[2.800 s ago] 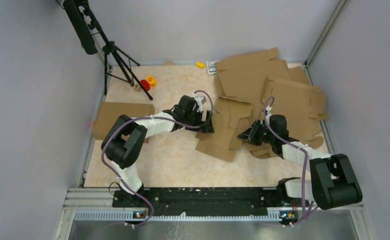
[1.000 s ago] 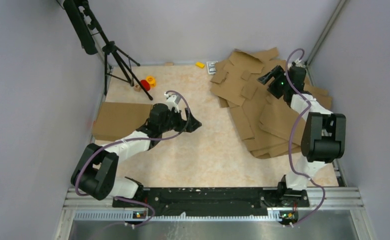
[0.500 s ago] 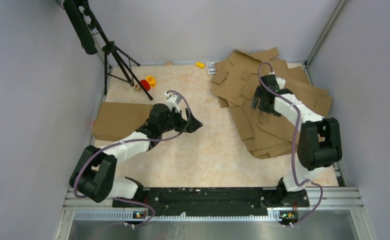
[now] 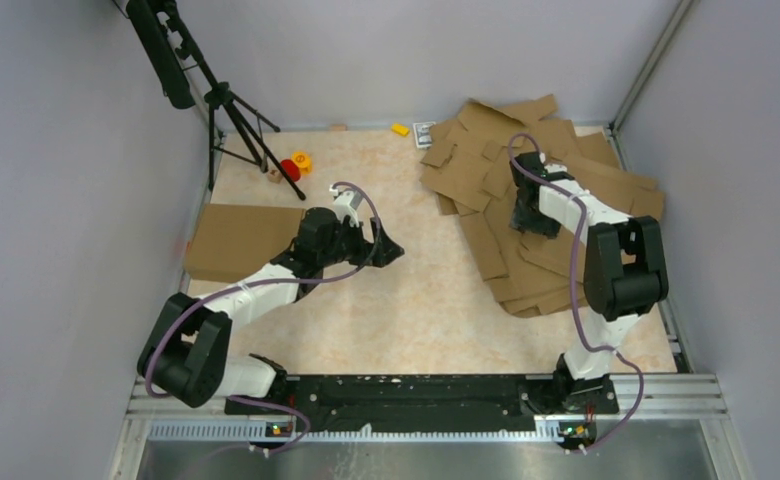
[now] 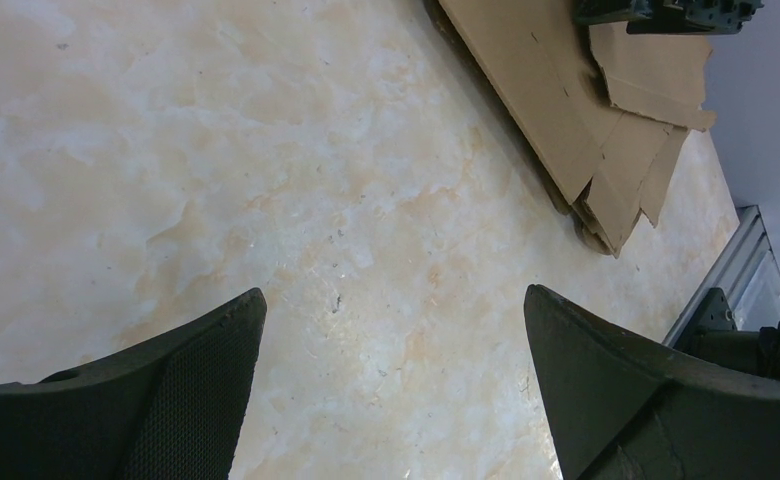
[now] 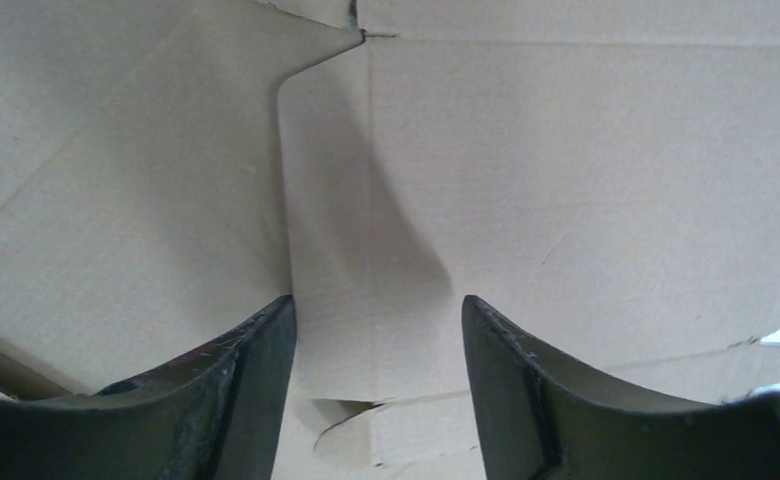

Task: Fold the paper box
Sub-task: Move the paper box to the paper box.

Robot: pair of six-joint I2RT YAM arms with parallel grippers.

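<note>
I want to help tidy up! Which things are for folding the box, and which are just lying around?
For the job:
pile of flat brown corrugated cardboard blanks on the right
brown cardboard rectangle on the left, maybe one already folded

Just lying about:
small yellow block
red round toy
orange toy piece
black tripod
small printed card

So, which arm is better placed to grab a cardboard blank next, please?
Right: the right gripper is open over the flat brown cardboard blanks; the left gripper hangs open over bare tabletop.
</note>
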